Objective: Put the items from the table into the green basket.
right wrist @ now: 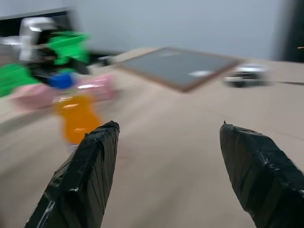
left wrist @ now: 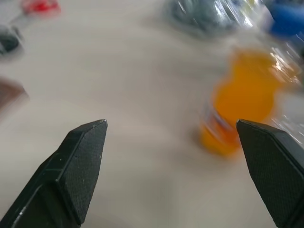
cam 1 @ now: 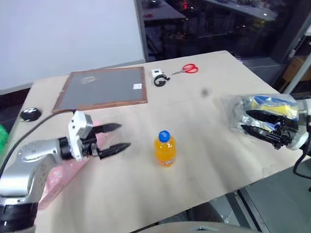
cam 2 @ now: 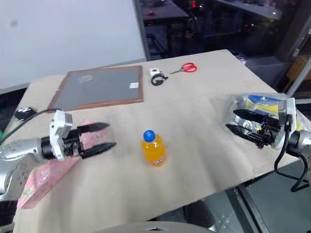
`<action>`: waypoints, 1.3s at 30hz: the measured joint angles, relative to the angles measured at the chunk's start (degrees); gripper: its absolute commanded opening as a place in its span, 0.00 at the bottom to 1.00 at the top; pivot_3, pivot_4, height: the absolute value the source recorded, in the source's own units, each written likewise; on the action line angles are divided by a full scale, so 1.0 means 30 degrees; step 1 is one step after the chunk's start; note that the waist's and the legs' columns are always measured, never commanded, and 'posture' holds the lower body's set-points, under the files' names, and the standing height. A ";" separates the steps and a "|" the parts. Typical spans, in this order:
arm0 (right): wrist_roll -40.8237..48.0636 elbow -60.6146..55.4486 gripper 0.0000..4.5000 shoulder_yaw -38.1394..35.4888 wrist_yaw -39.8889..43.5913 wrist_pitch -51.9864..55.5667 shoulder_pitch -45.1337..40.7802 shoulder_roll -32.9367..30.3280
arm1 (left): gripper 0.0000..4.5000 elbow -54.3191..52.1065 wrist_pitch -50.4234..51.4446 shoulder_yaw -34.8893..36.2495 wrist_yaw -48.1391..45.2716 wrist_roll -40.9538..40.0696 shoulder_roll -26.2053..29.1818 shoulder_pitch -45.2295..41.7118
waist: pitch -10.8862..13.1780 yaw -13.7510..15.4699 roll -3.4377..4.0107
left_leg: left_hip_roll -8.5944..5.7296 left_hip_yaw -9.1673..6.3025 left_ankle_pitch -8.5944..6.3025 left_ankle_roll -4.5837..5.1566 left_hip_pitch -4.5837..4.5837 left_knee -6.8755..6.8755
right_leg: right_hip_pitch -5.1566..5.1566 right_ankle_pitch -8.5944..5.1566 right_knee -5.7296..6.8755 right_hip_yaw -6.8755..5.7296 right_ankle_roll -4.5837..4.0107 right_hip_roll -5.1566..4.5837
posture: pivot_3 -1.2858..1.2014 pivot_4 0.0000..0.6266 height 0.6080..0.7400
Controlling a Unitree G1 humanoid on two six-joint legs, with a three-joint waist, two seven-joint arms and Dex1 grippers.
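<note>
A white wall panel and a dark window stand behind the broad, pale beige tabletop (cam 1: 204,160) where both arms work. Hovering over a long pink patterned box (cam 1: 60,177) near the table's left edge, the left gripper (cam 1: 116,137) has its two black fingers spread wide with nothing between them, pointing toward the small orange drink bottle with a blue cap (cam 1: 165,148), which stands upright close ahead of the tips. At the far right edge, the right gripper (cam 2: 232,121) points back across the table, parted and empty as far as I can tell, with a clear crinkly bag of blue-and-yellow contents (cam 1: 265,109) lying just behind its fingers. I'd call the left arm nearer the bottle. A blurred patch of bright green, probably the lattice basket (right wrist: 66,45), lies off the left side.
</note>
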 measured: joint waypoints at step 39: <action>0.1561 0.0233 0.81 0.0261 0.4458 -0.3970 0.3143 -0.2789 | 0.94 0.4769 -0.4927 -0.9942 0.0661 0.4605 -0.7852 -0.6086 | -0.0093 0.1171 0.0108 | -0.0006 0.0027 -0.0021 0.0041 -0.0062 0.0262 | 0.0057 0.0030 0.0032 -0.0032 0.0034 0.0049 | 0.45 0.00 1.00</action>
